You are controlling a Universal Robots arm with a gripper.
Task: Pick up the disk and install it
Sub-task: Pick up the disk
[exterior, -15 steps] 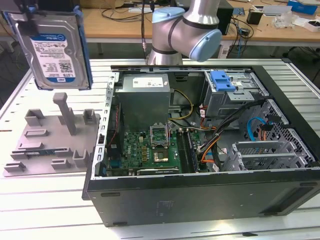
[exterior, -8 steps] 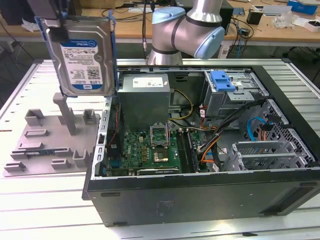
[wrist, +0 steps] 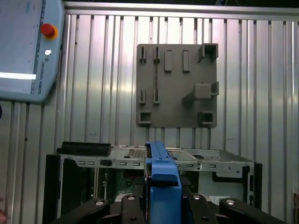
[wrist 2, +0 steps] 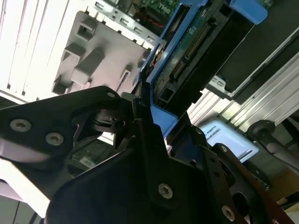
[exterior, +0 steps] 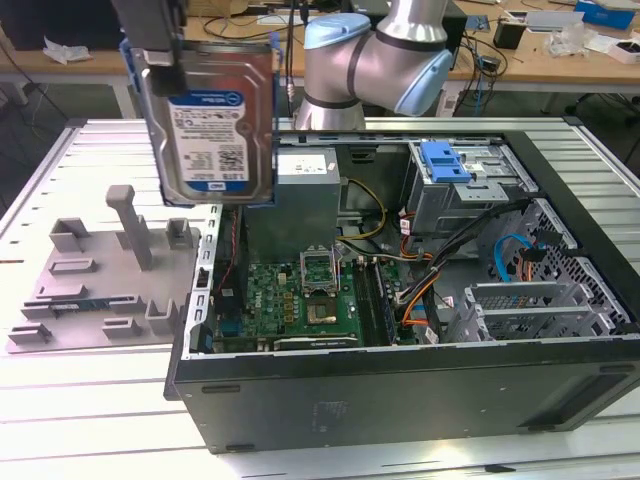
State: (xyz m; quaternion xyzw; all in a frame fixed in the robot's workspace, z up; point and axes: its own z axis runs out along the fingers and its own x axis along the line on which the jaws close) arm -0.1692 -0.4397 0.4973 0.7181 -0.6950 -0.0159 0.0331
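The disk (exterior: 215, 120) hangs upright in the air above the left end of the open computer case (exterior: 400, 385), label facing the exterior camera, its blue carrier frame around the silver body. My gripper (exterior: 163, 62) holds the disk's upper left edge. In the second wrist view the disk's (wrist 2: 187, 51) circuit-board side and blue frame stick out from between the black fingers (wrist 2: 140, 126). In the first wrist view the blue carrier edge (wrist: 161, 172) stands between the two fingers (wrist: 128, 205), with the case (wrist: 84, 161) below it.
A grey fixture plate (exterior: 100, 280) with posts lies on the slatted table at the exterior view's left. Inside the case are the grey power-supply box (exterior: 305, 180), the motherboard (exterior: 300, 300) and a drive cage with a blue latch (exterior: 445, 160). A teach pendant (wrist: 23, 46) lies on the table.
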